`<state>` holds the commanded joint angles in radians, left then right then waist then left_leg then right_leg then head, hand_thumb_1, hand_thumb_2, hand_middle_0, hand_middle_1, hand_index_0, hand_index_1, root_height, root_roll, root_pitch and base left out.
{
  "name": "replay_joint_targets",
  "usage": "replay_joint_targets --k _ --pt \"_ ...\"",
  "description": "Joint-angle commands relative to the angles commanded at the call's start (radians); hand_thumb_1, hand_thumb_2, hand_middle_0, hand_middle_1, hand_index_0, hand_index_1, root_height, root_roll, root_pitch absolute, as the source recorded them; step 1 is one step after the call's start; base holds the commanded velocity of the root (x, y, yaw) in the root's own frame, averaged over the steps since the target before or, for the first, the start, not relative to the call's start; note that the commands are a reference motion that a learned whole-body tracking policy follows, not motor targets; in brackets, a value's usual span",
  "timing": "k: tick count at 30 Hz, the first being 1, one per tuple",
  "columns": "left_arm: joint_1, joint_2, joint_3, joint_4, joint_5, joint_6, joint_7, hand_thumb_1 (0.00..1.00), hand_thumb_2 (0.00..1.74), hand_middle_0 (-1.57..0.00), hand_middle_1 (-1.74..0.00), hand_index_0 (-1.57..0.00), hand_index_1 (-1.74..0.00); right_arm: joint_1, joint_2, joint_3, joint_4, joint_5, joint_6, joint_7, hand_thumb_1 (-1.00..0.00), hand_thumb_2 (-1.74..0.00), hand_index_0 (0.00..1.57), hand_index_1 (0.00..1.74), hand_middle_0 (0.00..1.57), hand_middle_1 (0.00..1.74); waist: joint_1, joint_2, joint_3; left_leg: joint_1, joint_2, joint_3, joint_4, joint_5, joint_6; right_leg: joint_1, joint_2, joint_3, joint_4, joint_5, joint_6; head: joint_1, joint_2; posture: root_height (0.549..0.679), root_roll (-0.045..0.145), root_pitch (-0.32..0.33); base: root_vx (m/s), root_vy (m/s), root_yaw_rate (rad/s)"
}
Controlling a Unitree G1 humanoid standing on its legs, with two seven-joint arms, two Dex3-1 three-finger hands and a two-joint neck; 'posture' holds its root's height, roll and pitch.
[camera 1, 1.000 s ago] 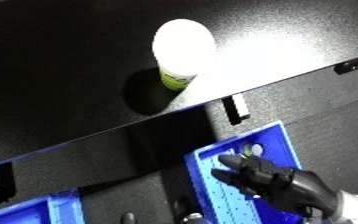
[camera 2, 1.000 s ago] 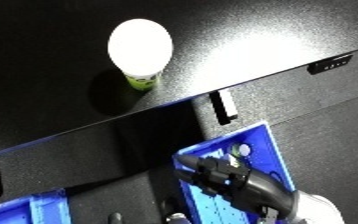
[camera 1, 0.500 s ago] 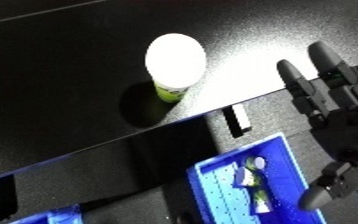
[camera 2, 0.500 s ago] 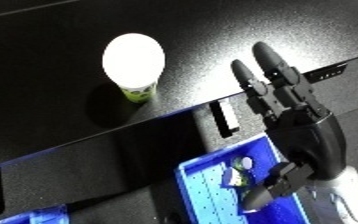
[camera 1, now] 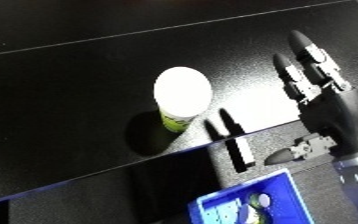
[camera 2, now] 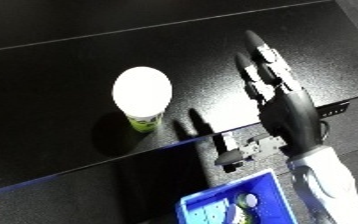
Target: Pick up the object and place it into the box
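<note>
Reaching: my right hand (camera 2: 286,112) hangs over the black table (camera 2: 60,75), fingers straight, holding nothing.
Cup: white-lidded cup (camera 2: 142,97) with green label stands upright, well to my hand's left, apart from it.
Nearer hand: right; left not visible.
Bin: blue bin (camera 1: 246,202) cut off at the lower edge.
Unclear: label print, bin contents.
</note>
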<state>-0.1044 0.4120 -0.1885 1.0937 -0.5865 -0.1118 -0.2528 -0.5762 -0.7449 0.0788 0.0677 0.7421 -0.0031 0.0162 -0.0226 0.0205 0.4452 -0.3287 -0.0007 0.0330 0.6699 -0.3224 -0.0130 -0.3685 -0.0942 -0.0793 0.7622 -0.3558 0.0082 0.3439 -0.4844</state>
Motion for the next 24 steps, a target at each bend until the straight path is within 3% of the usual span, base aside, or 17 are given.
replay_joint_targets --k 8,24 --pt "-0.014 -0.004 -0.024 -0.017 0.002 0.02 -0.001 0.0 0.0 0.0 0.0 0.0 0.0 -0.145 -0.003 0.111 0.144 -0.02 0.067 0.013 0.0 0.0 0.0 0.0 0.0 0.0 0.026 0.015 0.013 -0.017 -0.017 -0.013 0.026 -0.006 0.005 -0.013 -0.0132 -0.008 0.03 -0.012 -0.0111 0.052 -0.005 0.634 0.062 -0.041 0.028 0.013 0.09" --pt "-0.026 -0.018 -0.063 -0.047 -0.018 0.052 0.003 0.0 0.0 0.0 0.0 0.0 0.0 -0.304 0.09 0.264 0.336 -0.019 0.156 0.1 0.0 0.0 0.0 0.0 0.0 0.0 0.068 0.047 0.028 -0.026 -0.044 -0.023 0.045 -0.012 0.0108 -0.026 -0.0397 -0.011 0.057 -0.017 -0.0162 0.136 -0.009 0.632 0.076 -0.047 0.032 0.029 0.074"
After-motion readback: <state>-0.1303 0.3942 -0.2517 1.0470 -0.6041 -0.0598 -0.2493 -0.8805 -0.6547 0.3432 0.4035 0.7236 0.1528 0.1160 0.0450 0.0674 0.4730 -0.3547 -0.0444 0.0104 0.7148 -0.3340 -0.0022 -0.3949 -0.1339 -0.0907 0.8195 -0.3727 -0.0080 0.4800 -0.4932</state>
